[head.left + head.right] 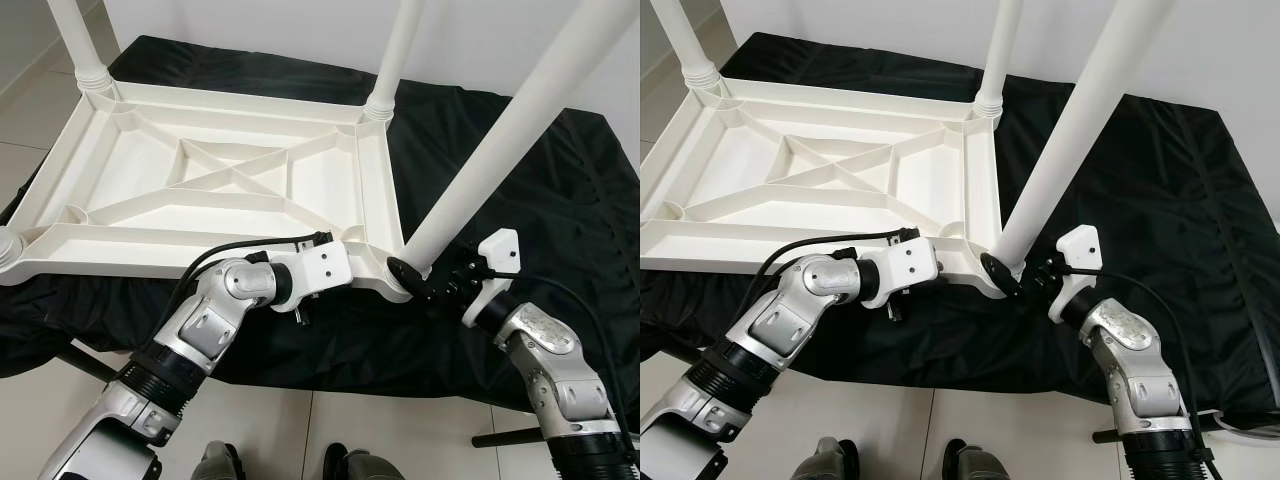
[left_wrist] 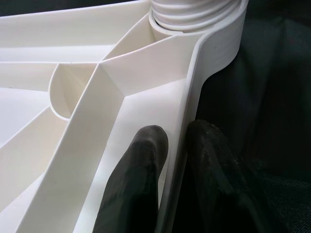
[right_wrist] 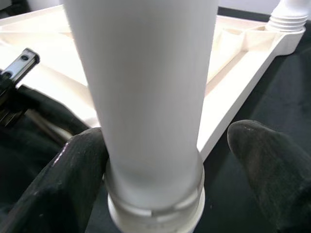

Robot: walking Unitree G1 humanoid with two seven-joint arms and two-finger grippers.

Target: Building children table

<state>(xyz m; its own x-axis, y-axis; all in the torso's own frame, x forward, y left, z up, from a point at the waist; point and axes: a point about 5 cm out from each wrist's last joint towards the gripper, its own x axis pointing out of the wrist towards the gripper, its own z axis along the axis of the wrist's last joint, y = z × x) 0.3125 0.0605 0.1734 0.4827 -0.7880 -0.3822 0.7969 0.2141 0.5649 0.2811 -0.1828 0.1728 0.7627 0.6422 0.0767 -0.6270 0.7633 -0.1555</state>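
Black cloth (image 1: 560,200) covers the work surface, matte and creased, with pale floor tiles (image 1: 330,435) below the near edge and a white wall behind. On the cloth the tabletop (image 1: 150,215) lies upside down, a moulded white plastic tray with a raised rim and crossed stiffening ribs, smooth and slightly glossy. Four round white legs show, the near left one only in part: far left leg (image 1: 75,35) and far right leg (image 1: 400,50) stand in threaded collars, and the near right leg (image 1: 510,130) leans out from the near right corner socket. Left gripper (image 2: 177,145) pinches the near rim just beside that corner, one finger inside the wall and one outside, holding the top down. Right gripper (image 3: 170,165) straddles the base of the near right leg, fingers spread wide either side; the left pad looks to touch, the other stands apart. Judgement: the leg is tilted, so bring it upright over the socket before turning, or the threads may cross. Keep the rim pinned so the light top does not spin with it.
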